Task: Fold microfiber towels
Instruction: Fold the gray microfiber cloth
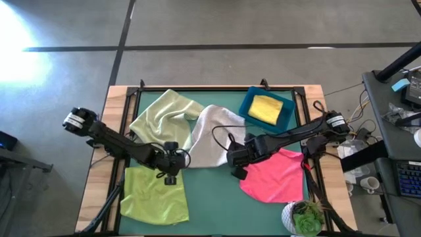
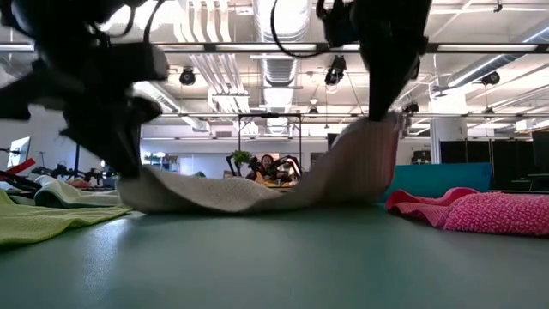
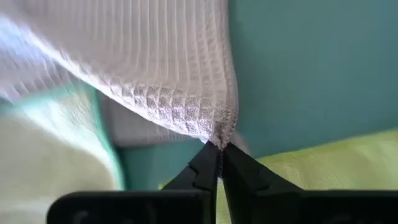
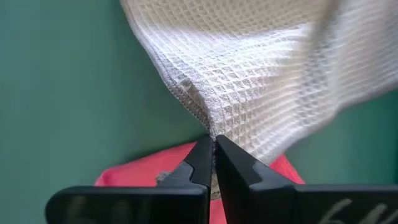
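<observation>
Wrist views show both tools (image 3: 219,152) (image 4: 214,146) pinching grey towel (image 1: 212,135) corners.

The green-topped desk (image 1: 217,191) carries five towels. A blue bin (image 1: 248,105) holds the yellow one (image 1: 266,109). A potted plant (image 1: 304,217) stands at one corner

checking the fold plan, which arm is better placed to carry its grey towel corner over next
Right, marginally. Both hands are shut on corners of the light grey towel, but the right hand has its corner lifted clear of the table, while the left hand holds its corner lower, near the lime green towel.
</observation>
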